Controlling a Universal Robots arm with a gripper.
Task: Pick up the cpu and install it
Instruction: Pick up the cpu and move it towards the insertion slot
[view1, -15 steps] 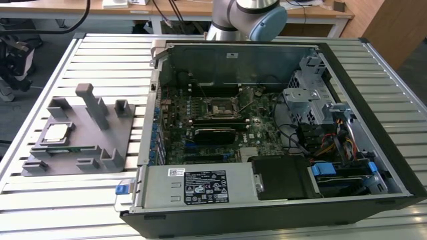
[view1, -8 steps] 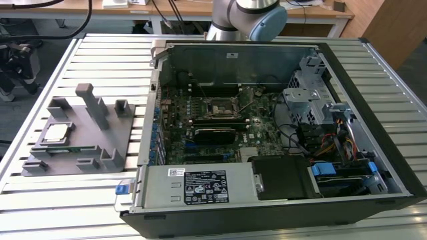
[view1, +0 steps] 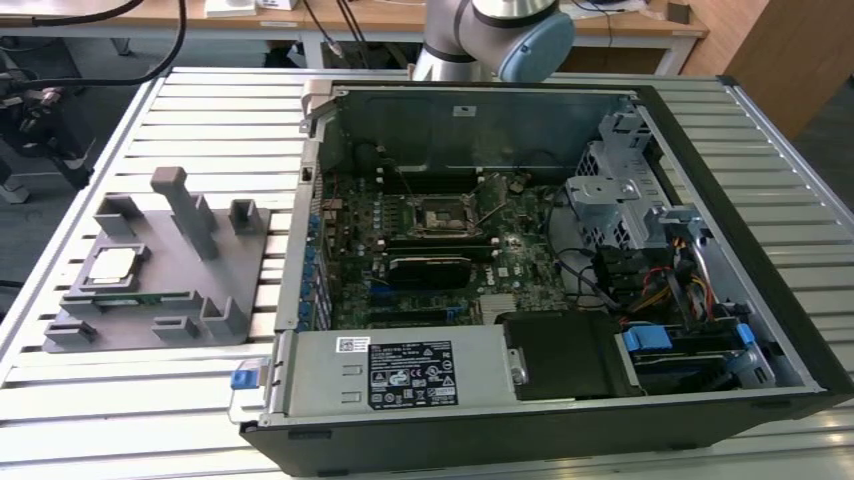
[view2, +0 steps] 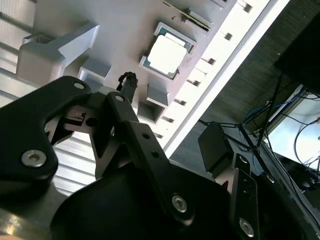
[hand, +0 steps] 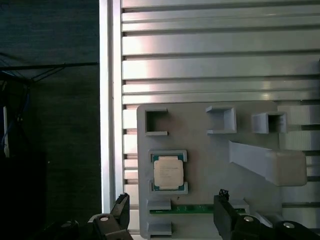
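2-fingered hand, half cut off, gapes empty — cpu rests on tray.

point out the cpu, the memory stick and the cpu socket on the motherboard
cpu (hand: 168, 172): first wrist view, centre of its silver metal top.
memory stick (hand: 195, 209): first wrist view, middle of its green strip.
socket (view1: 438, 216): exterior view, dark centre of the black frame.
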